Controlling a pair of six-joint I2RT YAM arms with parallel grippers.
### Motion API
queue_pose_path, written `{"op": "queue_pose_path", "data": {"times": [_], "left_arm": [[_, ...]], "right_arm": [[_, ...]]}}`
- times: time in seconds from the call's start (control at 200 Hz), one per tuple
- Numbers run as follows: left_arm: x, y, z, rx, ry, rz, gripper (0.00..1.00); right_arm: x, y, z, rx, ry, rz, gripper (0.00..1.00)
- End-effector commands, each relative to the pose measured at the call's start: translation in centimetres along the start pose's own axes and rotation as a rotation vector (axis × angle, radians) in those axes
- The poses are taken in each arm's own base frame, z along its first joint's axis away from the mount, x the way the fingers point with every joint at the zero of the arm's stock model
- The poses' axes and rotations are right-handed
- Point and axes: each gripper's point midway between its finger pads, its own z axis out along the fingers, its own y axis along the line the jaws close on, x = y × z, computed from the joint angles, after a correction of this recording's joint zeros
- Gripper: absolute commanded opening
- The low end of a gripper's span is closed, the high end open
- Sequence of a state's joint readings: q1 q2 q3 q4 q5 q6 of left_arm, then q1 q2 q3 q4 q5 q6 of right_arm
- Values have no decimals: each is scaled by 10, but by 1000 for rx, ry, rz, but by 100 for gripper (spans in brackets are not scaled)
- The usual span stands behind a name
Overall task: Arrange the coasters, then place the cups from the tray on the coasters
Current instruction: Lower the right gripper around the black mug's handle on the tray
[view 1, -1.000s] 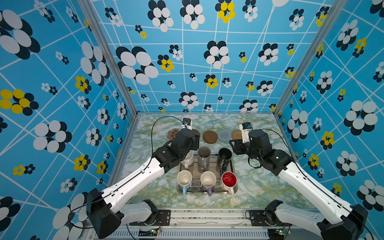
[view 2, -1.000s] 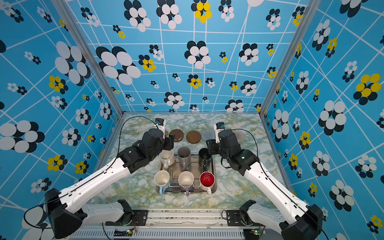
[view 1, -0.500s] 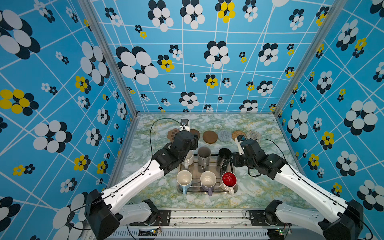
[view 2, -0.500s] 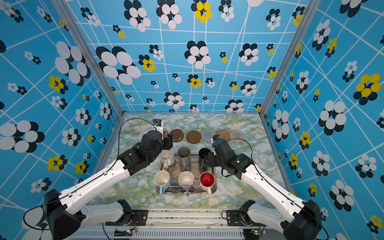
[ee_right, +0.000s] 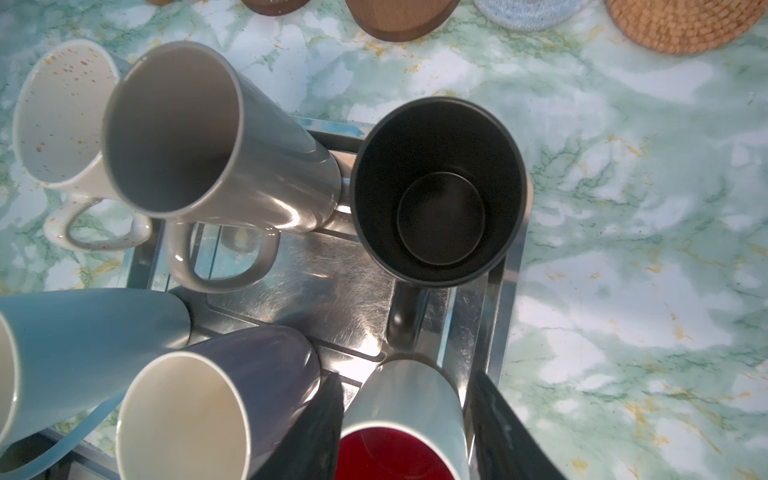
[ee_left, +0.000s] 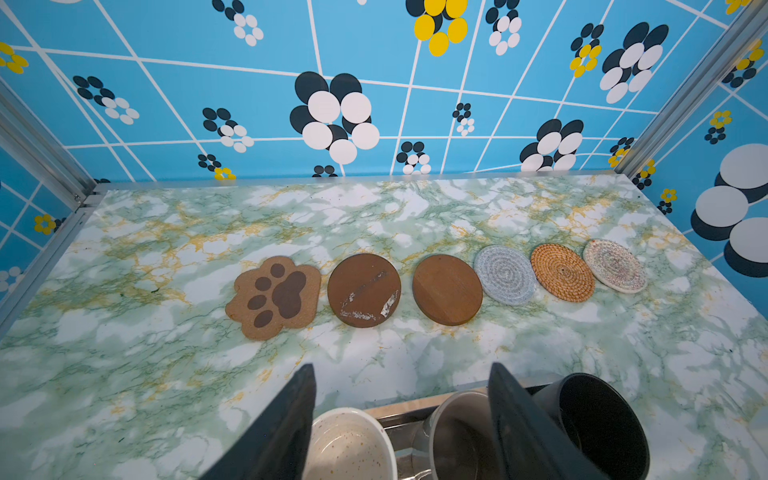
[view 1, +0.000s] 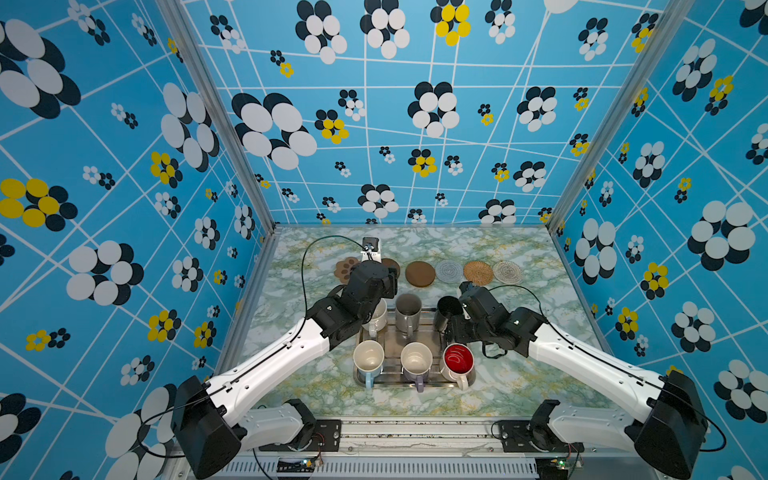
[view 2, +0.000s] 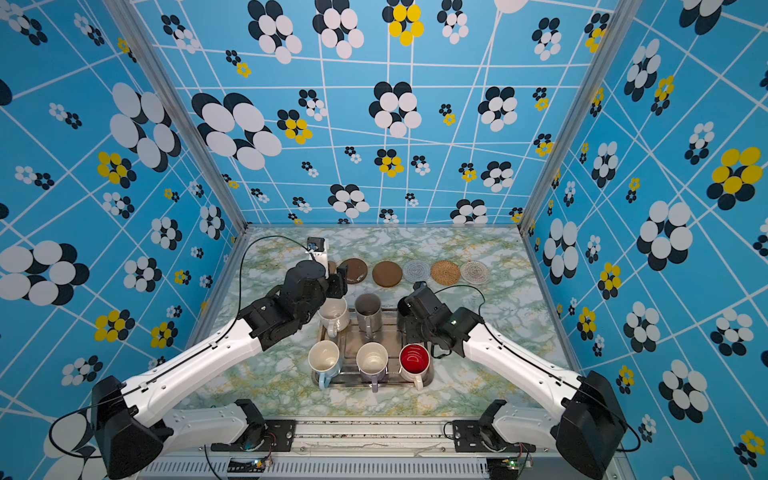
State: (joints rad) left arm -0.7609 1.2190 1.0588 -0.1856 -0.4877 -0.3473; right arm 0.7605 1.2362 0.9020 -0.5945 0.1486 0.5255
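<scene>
The left fingers [ee_left: 286,424] are hanging spread and empty above the cream cup [ee_left: 349,449], the coasters [ee_left: 446,289] lying in a row beyond. The right fingers [ee_right: 507,432] are standing spread above the tray [ee_right: 332,282], by the black cup's handle.

2 white-and-black arms reaching forward and inward, left arm [view 1: 270,365] extended farther, left pincer [ee_left: 401,370] pointing ahead with jaws spread wide and empty, right arm [view 1: 582,361] bent lower, right pincer [ee_right: 405,374] aimed downward, jaws parted, gripping nothing
</scene>
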Motion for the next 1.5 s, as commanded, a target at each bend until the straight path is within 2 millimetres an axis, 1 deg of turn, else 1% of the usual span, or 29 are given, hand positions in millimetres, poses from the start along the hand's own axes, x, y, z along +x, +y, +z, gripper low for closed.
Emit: {"op": "queue_pose_path", "data": {"times": [0.0, 0.12, 0.32, 0.51, 0.875, 1.085, 1.195, 1.495], "left_arm": [[6, 1, 4, -14, 3, 21, 67], [8, 1, 5, -16, 8, 26, 67], [9, 3, 6, -22, 7, 31, 68], [11, 3, 8, -31, 12, 44, 68], [13, 6, 8, -36, 14, 52, 68], [12, 6, 7, -34, 12, 49, 69], [12, 7, 7, -32, 11, 48, 69], [13, 8, 7, -32, 14, 40, 70]], "right_arm": [[11, -4, 11, 37, 32, 22, 53], [15, -3, 20, 51, 51, 26, 55], [11, -5, 30, 81, 45, 45, 57], [9, -4, 39, 91, 45, 60, 54], [13, -5, 55, 126, 77, 78, 50], [9, -4, 61, 134, 64, 91, 49], [10, -5, 65, 148, 71, 90, 48], [9, -5, 71, 165, 84, 86, 42]]}}
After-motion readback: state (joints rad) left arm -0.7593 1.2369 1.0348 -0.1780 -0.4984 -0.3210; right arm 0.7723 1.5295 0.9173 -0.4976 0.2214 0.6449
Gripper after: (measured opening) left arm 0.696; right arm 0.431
